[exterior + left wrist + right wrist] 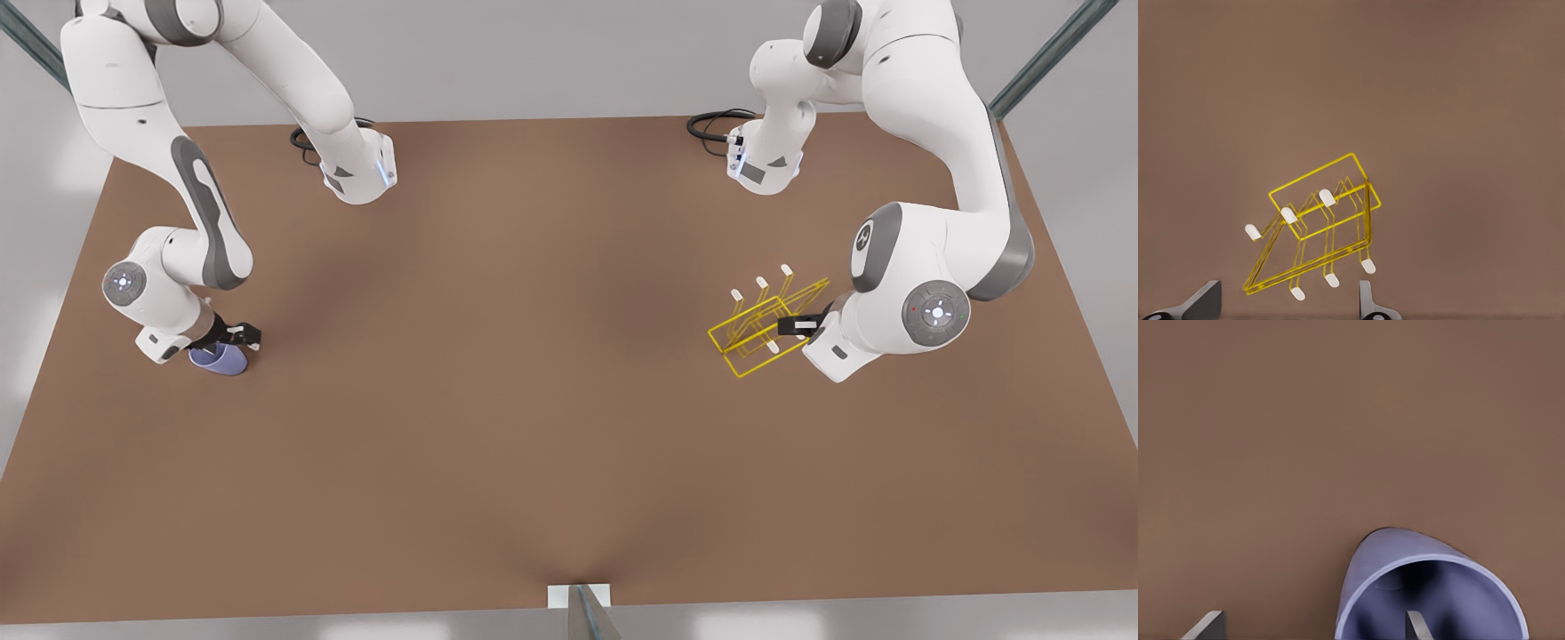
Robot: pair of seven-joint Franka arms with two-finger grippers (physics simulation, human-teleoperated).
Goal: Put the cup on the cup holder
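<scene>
The right pincer [233,342] straddles the cup's [220,360] rim, one finger inside, apparently to lift it. Well away from the cup, the left pincer [797,326] stands open against the cup holder [756,331], seemingly bracing it on the surface [533,400].

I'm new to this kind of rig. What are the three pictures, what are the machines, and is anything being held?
These are simulator renders of two white robot arms over a brown table. The front view looks down on the whole scene; each of the other two pictures comes from a camera on one arm's wrist. On the front view's right, the left gripper sits at the edge of the cup holder, a yellow wire rack with white-tipped prongs; its jaws are open. On the front view's left, the right gripper is at the cup, a lavender-blue tumbler whose mouth faces the wrist camera. Its jaws are open, one inside the cup and one outside. Nothing is clamped.
</scene>
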